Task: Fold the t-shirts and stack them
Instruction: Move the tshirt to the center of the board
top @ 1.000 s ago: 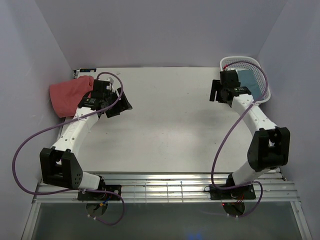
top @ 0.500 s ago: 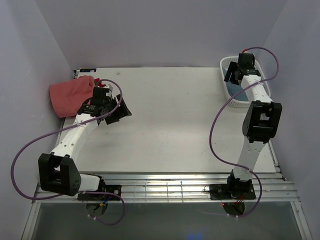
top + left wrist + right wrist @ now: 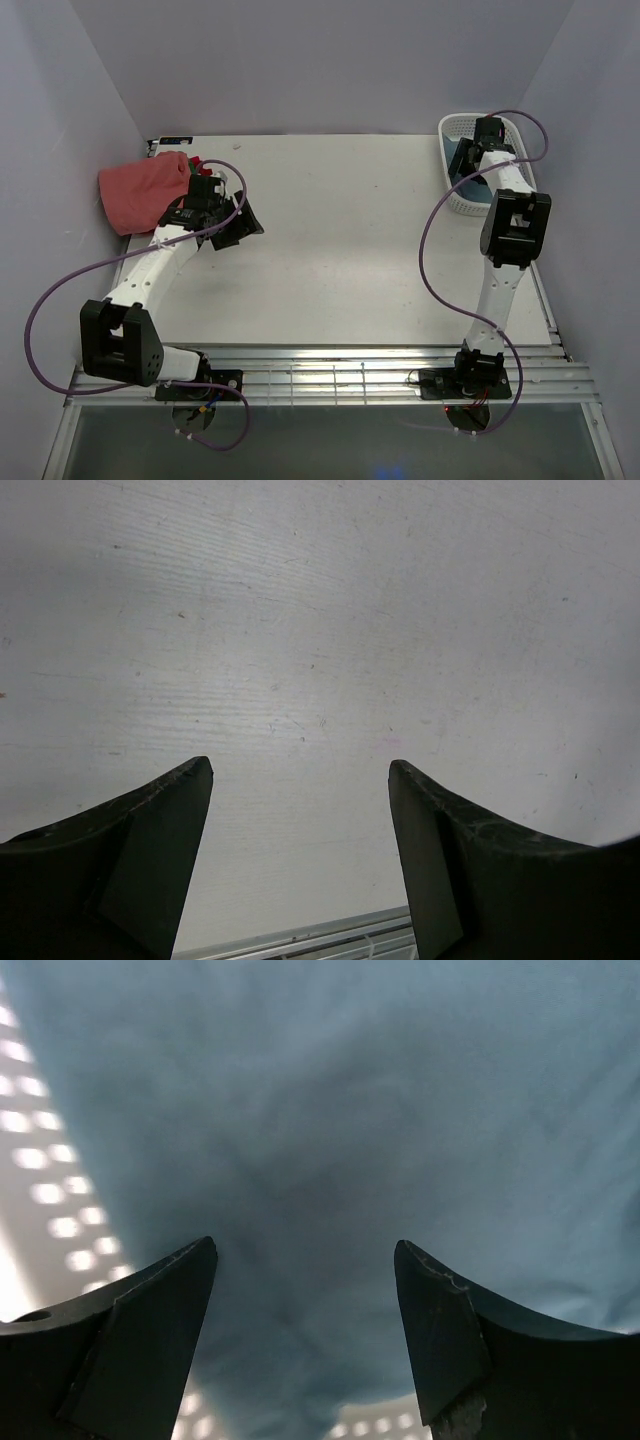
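Observation:
A folded salmon-pink t-shirt [image 3: 140, 190] lies at the far left of the table. My left gripper [image 3: 240, 222] hovers just right of it, open and empty over bare tabletop [image 3: 300, 680]. The teal-blue t-shirt [image 3: 330, 1120] lies in the white mesh basket [image 3: 452, 128] at the far right; a sliver of it shows in the top view [image 3: 463, 166]. My right gripper [image 3: 305, 1250] is open, reaching down into the basket just above the teal cloth; its arm [image 3: 490, 140] covers most of the basket. The green and red shirts show only as small bits beside the salmon-pink one.
The basket's mesh wall [image 3: 40, 1160] shows at the left of the right wrist view. A metal rail [image 3: 320, 360] runs along the table's near edge. Grey walls close in on both sides and behind.
My right arm has swung back and to the right, from beside the basket to over and into it. My left gripper has barely moved.

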`<state>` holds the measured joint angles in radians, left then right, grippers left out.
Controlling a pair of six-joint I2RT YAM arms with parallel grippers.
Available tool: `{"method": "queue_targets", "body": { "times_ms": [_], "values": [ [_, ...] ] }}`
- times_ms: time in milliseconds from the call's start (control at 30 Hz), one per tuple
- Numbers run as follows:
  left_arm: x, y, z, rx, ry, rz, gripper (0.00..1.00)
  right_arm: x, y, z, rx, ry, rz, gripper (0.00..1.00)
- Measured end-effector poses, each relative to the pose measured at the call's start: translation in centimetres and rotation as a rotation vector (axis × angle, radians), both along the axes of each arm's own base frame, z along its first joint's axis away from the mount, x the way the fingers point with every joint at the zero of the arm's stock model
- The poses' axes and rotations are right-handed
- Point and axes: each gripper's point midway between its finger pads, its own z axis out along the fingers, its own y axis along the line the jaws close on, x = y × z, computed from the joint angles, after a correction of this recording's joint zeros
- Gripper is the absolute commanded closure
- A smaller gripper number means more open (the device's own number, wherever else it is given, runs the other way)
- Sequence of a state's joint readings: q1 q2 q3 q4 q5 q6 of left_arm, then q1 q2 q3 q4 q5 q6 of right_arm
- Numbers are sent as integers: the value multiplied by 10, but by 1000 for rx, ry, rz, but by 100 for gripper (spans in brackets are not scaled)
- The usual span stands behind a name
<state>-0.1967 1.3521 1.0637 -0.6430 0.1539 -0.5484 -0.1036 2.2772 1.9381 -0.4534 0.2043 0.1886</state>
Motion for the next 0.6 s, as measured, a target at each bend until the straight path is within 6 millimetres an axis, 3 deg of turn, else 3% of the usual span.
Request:
{"method": "queue_targets", "body": {
  "times_ms": [100,200,300,333,600],
  "values": [
    [0,0,-1,2,2,-2,19,-7,2,-19,10,47,2,23],
    [1,0,0,5,-1,-4,19,-12,2,-31,18,76,1,36],
    [1,1,0,8,-1,-6,19,-12,5,-33,27,80,11,82],
    [1,1,0,9,-2,-5,19,-11,8,-34,35,80,18,92],
    [1,2,-1,16,-4,-5,19,-11,17,-31,61,62,71,92]
  ]
}}
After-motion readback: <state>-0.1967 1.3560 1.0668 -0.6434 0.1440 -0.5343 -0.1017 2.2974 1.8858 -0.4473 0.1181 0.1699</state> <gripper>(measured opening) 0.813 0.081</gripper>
